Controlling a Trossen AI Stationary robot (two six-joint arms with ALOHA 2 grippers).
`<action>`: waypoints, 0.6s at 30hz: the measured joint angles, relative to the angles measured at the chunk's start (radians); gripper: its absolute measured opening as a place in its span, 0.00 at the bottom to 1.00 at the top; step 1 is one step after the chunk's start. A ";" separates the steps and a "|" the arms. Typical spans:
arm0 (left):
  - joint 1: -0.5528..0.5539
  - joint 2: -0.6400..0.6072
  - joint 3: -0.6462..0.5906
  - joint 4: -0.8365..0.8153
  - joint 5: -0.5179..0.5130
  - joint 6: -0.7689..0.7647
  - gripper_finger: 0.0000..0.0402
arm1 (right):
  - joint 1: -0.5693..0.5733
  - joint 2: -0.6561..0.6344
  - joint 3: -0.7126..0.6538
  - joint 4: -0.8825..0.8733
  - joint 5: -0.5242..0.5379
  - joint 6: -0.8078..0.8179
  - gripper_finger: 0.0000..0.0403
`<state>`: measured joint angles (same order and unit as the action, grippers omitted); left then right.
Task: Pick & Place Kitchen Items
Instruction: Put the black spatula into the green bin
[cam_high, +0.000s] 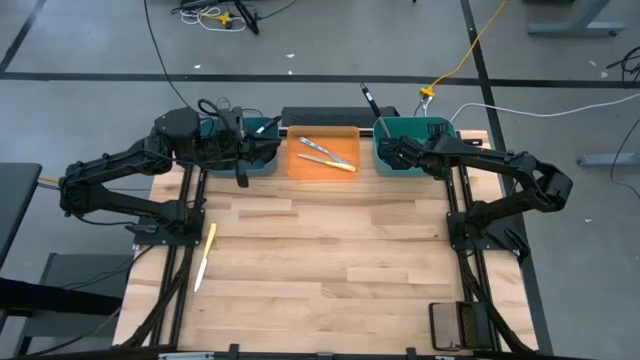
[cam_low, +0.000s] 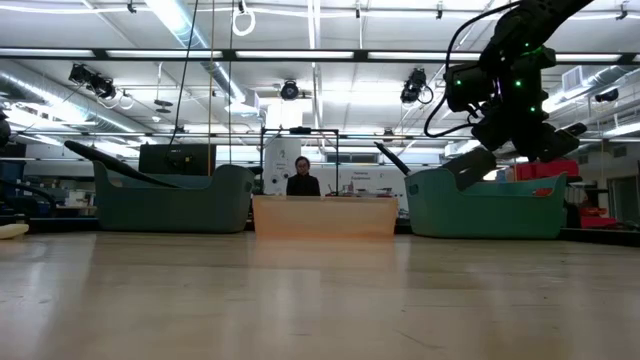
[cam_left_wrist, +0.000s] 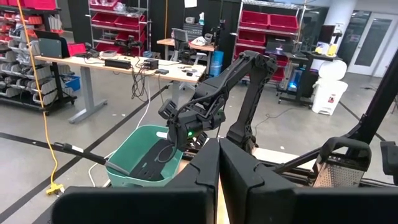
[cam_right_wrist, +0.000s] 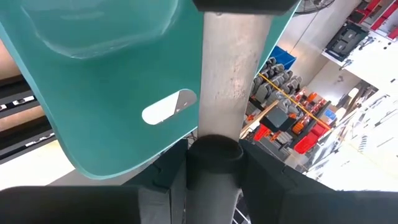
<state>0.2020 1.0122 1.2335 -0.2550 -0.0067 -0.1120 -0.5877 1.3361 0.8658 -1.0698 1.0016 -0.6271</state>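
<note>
Two knives (cam_high: 326, 153) lie in the orange bin (cam_high: 322, 174) at the table's far edge. One knife (cam_high: 204, 256) waits near the left edge. Right gripper (cam_high: 388, 147) clamps a utensil (cam_right_wrist: 225, 74) over the right teal bin (cam_high: 436, 128); left gripper (cam_high: 240, 128) fingers together, empty.

Both arms are black, made of thick round joints and long bars. Black cables loop by them. Small green lights glow on one.
</note>
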 joint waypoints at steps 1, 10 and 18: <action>0.000 0.000 0.000 0.000 0.000 -0.001 0.04 | 0.000 0.000 0.000 0.000 0.000 -0.002 0.31; 0.000 0.000 0.000 0.000 0.000 -0.001 0.04 | 0.000 0.000 0.000 0.000 0.000 -0.020 0.32; 0.000 0.000 0.000 -0.002 0.000 0.000 0.04 | 0.000 0.000 0.000 0.000 -0.008 -0.021 0.32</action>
<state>0.2016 1.0122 1.2335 -0.2565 -0.0063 -0.1123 -0.5880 1.3361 0.8658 -1.0698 0.9940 -0.6481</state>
